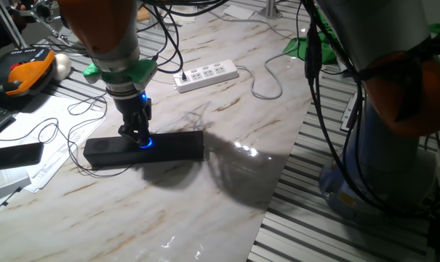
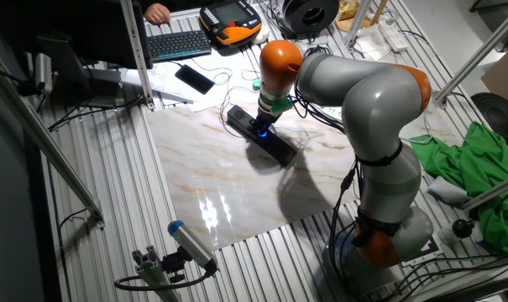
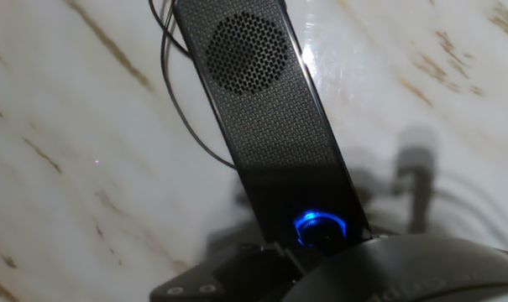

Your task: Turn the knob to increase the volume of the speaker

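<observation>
Here the claw (image 1: 142, 138) sits on the knob (image 3: 321, 229) mid-speaker (image 1: 144, 148), its grip unclear, bare marble table (image 1: 227, 182) around.

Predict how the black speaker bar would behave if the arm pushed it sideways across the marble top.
The speaker lies flat and low, so it would probably slide, not tip. The glossy tabletop suggests little grip. Its thin cable might drag or tug.

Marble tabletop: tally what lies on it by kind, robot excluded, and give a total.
Speaker with blue-lit knob: 1
White power strip: 1
Loose grey cable: 1
Thin black speaker cable: 1
Total: 4
</observation>
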Robot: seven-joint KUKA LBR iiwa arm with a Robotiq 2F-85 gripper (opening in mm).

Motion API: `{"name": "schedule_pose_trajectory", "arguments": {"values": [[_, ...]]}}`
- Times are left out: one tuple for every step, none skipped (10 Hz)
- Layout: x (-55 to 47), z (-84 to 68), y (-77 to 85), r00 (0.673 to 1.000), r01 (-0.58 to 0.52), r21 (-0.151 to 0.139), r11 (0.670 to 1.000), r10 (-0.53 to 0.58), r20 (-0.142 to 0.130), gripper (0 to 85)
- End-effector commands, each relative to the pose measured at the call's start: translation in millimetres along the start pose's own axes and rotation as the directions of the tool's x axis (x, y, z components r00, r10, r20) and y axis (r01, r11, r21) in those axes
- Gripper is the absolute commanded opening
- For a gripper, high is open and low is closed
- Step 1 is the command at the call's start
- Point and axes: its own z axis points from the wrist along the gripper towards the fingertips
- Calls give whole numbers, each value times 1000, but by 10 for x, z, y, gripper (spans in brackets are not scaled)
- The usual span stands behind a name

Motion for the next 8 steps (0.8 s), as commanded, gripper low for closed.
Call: {"name": "schedule_pose_trajectory", "arguments": {"values": [[0, -1, 1, 1000, 3, 0, 1000, -3, 0, 340], [1, -1, 2, 1000, 5, -2, 1000, -5, -1, 170], [1, -2, 5, 1000, 6, -5, 1000, -6, -2, 170], [0, -3, 5, 1000, 8, -5, 1000, -8, -4, 170], [1, -5, 7, 1000, 9, -5, 1000, -10, -4, 170], [0, -7, 9, 1000, 6, -4, 1000, -6, -2, 170], [0, -8, 9, 1000, -6, -1, 1000, 6, 3, 170], [0, -9, 9, 1000, -26, -2, 1000, 26, 10, 170]]}}
